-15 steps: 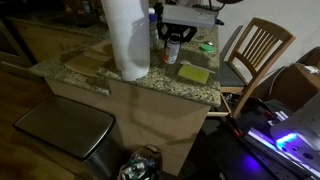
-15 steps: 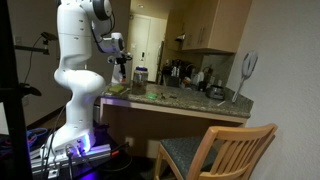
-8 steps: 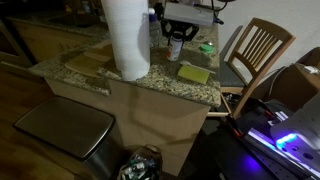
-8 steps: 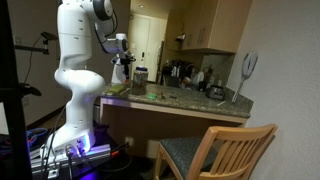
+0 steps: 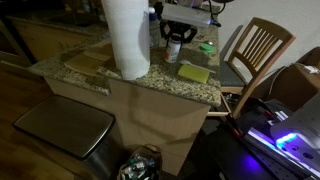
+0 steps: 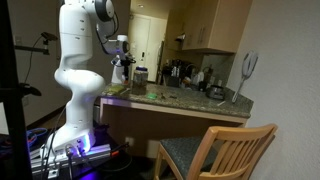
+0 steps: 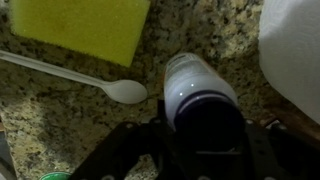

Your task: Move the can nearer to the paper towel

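The can (image 7: 195, 78) is small and pale silvery-grey with a dark top. In the wrist view it sits between my gripper's (image 7: 205, 140) two fingers, which are closed against its sides. In an exterior view the gripper (image 5: 175, 40) holds the can (image 5: 174, 49) just above the granite counter (image 5: 170, 88), a short way behind and beside the paper towel (image 5: 125, 35). The paper towel is a tall white upright roll; its edge shows at the right of the wrist view (image 7: 295, 50). The gripper also shows in an exterior view (image 6: 122, 64).
A flat yellow sponge (image 5: 194, 73) (image 7: 85, 25) and a white plastic spoon (image 7: 90, 80) lie by the can. A small green object (image 5: 208, 47) sits further back. A wooden chair (image 5: 255, 50) stands beside the counter and a metal bin (image 5: 65, 130) below it.
The gripper with the can has shifted slightly, a little down and sideways. The paper towel and sponge have not moved.
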Controlling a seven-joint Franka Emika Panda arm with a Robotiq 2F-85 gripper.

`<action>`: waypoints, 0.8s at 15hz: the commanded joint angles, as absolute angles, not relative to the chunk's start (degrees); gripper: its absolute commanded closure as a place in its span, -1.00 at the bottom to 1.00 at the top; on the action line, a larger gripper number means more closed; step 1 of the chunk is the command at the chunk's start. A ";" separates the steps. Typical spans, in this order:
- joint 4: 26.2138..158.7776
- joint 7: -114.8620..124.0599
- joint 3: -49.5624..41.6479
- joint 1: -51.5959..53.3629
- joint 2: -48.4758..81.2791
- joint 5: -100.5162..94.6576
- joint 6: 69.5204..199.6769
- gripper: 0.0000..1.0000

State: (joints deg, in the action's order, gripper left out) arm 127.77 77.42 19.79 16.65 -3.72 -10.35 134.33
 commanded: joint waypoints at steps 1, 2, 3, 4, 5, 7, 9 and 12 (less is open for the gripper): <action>127.43 76.92 19.60 16.67 -2.83 -9.68 133.73 0.45; 127.46 76.40 19.45 16.63 -1.75 -8.76 133.97 0.45; 127.56 76.56 19.36 16.60 -1.07 -8.62 134.05 0.45; 127.52 76.79 19.25 16.59 -0.26 -8.58 134.35 0.45; 127.55 76.83 19.08 16.65 0.37 -8.64 134.65 0.45; 127.09 77.49 18.70 16.78 0.93 -9.29 135.06 0.45; 127.06 77.77 18.49 16.86 0.57 -9.41 134.86 -0.16; 127.27 78.08 18.53 17.00 -0.37 -9.63 134.99 -0.66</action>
